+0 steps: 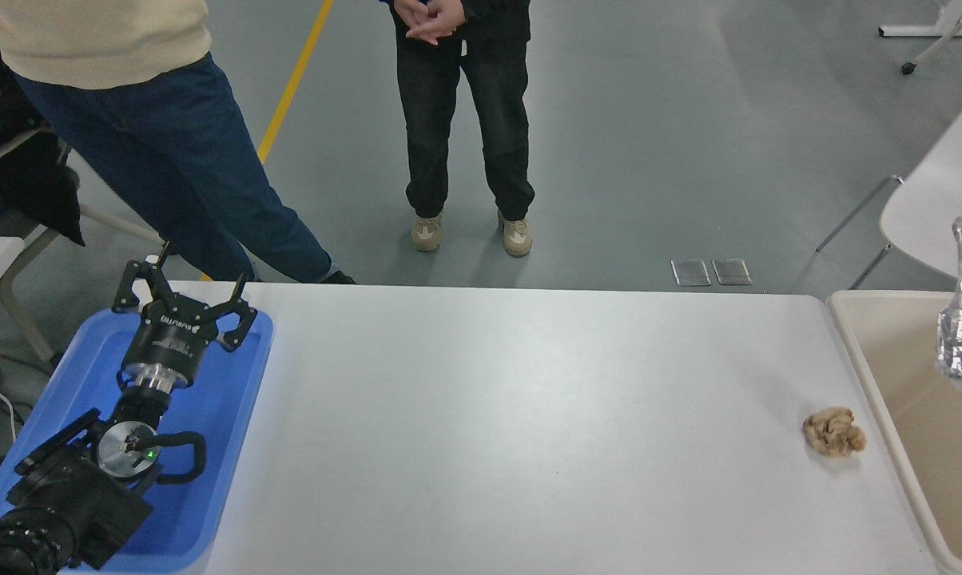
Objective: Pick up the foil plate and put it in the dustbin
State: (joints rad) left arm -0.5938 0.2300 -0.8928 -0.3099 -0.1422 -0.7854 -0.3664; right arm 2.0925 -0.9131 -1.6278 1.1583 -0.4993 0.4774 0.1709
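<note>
A blue plastic tray (225, 415) lies on the tabletop (489, 431) directly beneath the left end effector (184, 299). Well to the right of that end effector, near the tabletop's right edge, sits a small brown crumpled paper wad (833, 432). Beyond the end effector, across the tabletop's far side, a person in blue jeans (169, 168) stands close, and a person in black trousers (465, 120) stands farther right with clasped hands. A yellow floor line (293, 80) runs between them.
</note>
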